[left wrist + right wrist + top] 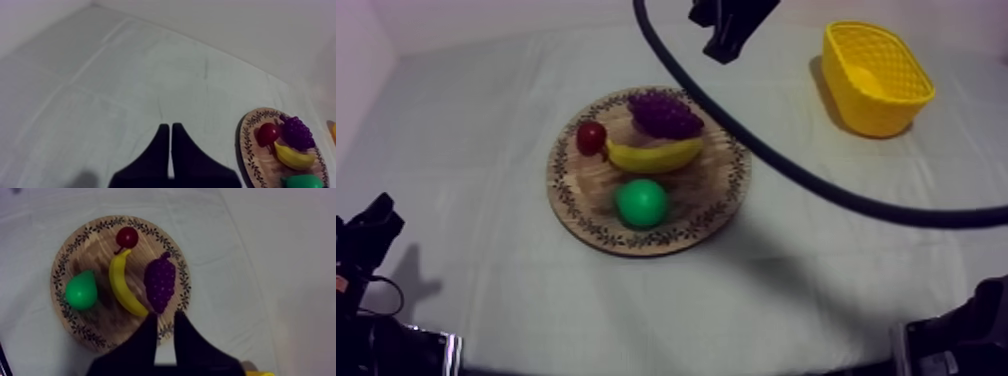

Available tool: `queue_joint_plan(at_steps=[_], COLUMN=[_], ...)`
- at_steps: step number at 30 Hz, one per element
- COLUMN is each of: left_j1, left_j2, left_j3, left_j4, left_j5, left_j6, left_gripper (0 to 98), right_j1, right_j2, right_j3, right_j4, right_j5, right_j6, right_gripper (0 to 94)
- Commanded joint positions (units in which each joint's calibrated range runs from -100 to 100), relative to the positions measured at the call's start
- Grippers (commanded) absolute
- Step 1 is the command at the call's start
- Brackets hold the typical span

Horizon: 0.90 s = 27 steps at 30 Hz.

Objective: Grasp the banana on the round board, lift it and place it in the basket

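Board: the round wooden board (721, 195) is sitting mid-table on the grey-white cloth (486, 150) and is carrying all four toy fruits.
Board contents: the banana (654, 155) is lying at the centre, the bunch of grapes (664, 113) is touching its far side, the small red fruit (591, 137) is sitting at one of its ends, and the green pear (641, 203) is lying just beside it on the near side.
Basket: the yellow basket (876, 75) is standing at the far right of the table, well apart from the board, with its mesh floor showing.
Banana axis: its long axis is running left to right across the board in the top view. One end is pointing at the small red fruit, the other at the right-hand rim.
Banana curve: the hollow side is facing the grapes and the bulging side is facing the pear.
Right arm: it is coming in from the upper right, and the right gripper (728, 30) is hanging above the table beyond the board's far edge, between board and basket.
Right jaws: in the right wrist view the fingers (150, 330) are standing slightly apart, holding nothing, over the board's rim near the grapes and the banana's tip.
Left arm: it is sitting low at the left side, with the left gripper (170, 126) over bare cloth and the board off to one side.
Left jaws: they are lying pressed together as a narrow wedge, gripping nothing.
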Motion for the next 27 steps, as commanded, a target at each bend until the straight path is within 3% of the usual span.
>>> queue_joint_plan(at_steps=[1,8,27], left_j1=[-0.01,-0.01,-0.01], left_j2=[-0.05,-0.05,-0.05], left_j3=[-0.01,-0.01,-0.01], left_j4=[-0.03,-0.03,-0.03], left_j5=[0.0,0.0,0.0], left_j6=[0.0,0.02,0.02], left_gripper=[0.1,0.1,0.1], right_j1=[-0.12,-0.54,-1.06], right_j2=[0.18,1.09,11.06], right_j3=[0.54,1.66,-0.68], right_j4=[-0.18,-0.21,-0.11], right_j5=[0.24,0.68,-1.24], right_j6=[0.28,1.66,1.53], right_gripper=[30.5,56.0,50.8])
